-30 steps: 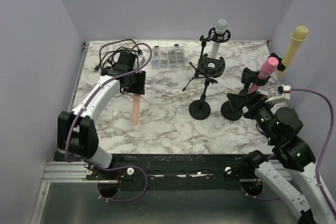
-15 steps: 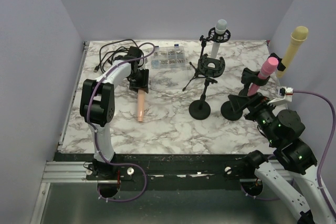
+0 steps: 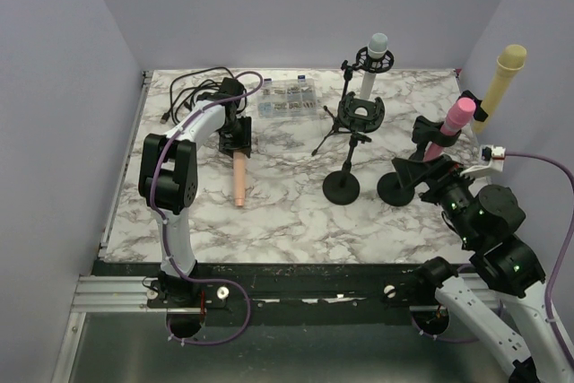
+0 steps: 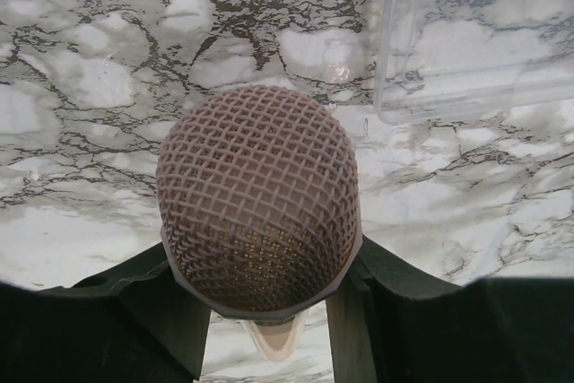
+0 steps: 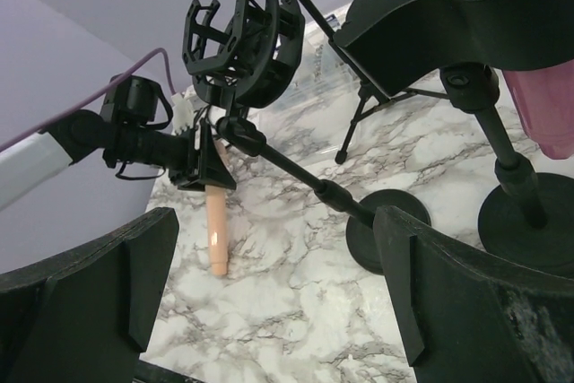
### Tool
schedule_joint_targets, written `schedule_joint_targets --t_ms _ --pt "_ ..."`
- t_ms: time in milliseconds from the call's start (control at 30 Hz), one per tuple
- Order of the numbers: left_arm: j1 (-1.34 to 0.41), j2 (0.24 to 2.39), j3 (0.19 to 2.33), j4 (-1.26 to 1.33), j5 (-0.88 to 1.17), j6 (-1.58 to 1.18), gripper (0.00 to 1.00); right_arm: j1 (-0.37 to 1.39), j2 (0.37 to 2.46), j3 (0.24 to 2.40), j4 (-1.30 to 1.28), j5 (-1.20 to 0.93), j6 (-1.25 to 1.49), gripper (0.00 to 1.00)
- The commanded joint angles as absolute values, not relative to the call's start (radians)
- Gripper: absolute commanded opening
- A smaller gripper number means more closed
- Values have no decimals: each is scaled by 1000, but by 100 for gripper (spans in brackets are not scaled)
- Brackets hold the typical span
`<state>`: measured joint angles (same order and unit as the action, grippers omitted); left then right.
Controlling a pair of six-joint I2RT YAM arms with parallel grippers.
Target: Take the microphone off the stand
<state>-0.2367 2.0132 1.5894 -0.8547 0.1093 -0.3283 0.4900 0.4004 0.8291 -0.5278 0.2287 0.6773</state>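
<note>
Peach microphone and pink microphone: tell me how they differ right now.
Colour: the peach microphone is pale orange, the pink microphone bright pink. Support: the peach microphone is off any stand, gripped at its head by the left pincer; the pink microphone sits clipped in its stand. Pose: the peach microphone slants down toward the table; the pink microphone tilts upward. Both are slim handheld-style microphones.
</note>
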Motion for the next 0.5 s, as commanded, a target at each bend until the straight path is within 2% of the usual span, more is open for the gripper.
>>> schedule_joint_targets --t_ms 0,67,133,467 --pt "-235 2001 1582 -850 77 -353 33 495 427 848 -507 244 656 100" --pt "-235 2001 1582 -849 75 -353 40 495 449 866 -510 225 663 100" --pt "-235 2006 1591 -855 81 -345 52 494 462 870 -515 210 667 100" --pt "-235 1989 1564 -826 78 -344 57 494 410 840 -529 222 692 100"
